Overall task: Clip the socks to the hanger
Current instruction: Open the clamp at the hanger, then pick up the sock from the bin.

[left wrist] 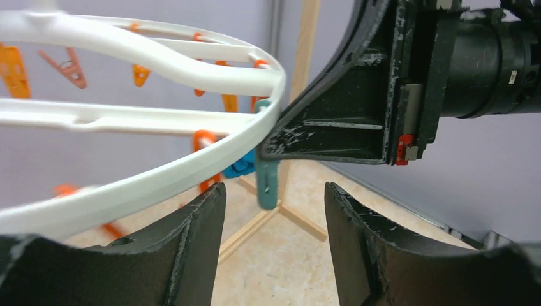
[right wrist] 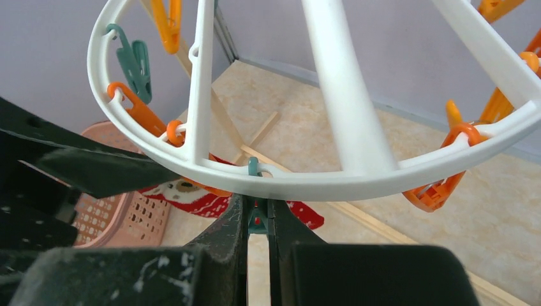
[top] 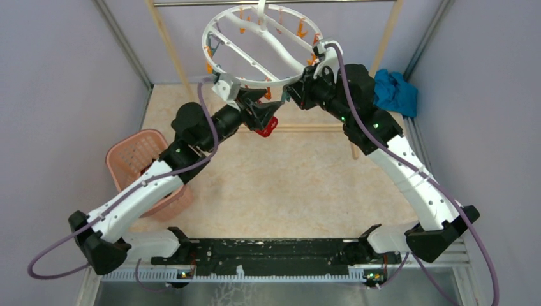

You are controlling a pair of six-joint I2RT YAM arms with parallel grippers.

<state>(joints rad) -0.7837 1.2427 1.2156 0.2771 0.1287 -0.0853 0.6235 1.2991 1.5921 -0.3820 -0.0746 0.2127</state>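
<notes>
One sock (right wrist: 191, 196), red with a pattern, is all the footwear that shows. It hangs just under the near rim of the hanger (right wrist: 344, 185), close by the tip of the left gripper (left wrist: 274, 191). An orange clip probably already bites it. No other sock is seen on the hanger, so the task looks barely begun: only one sock is up and the rest are not yet fetched.

The hanger hangs tilted at the far middle, its hook over the bar of the rack (top: 169, 48). The right gripper (right wrist: 257, 207) reaches it from the right. Its jaws are almost together, pinching a teal clip (left wrist: 266, 185) that dangles from the near rim. This is probably a squeeze to spread the clip's mouth for the next sock.

The left gripper's jaws stand well apart. In its own wrist view nothing lies between them, only the floor and that clip beyond. As a judgement, the sock already hangs from the hanger and the left gripper is free to fetch the next one.

A pink basket (top: 124, 169) sits at the left, beside and partly under the left arm. The arm crosses it, so what it holds cannot be made out. A teal cloth (top: 395, 92) lies far right, in no container
</notes>
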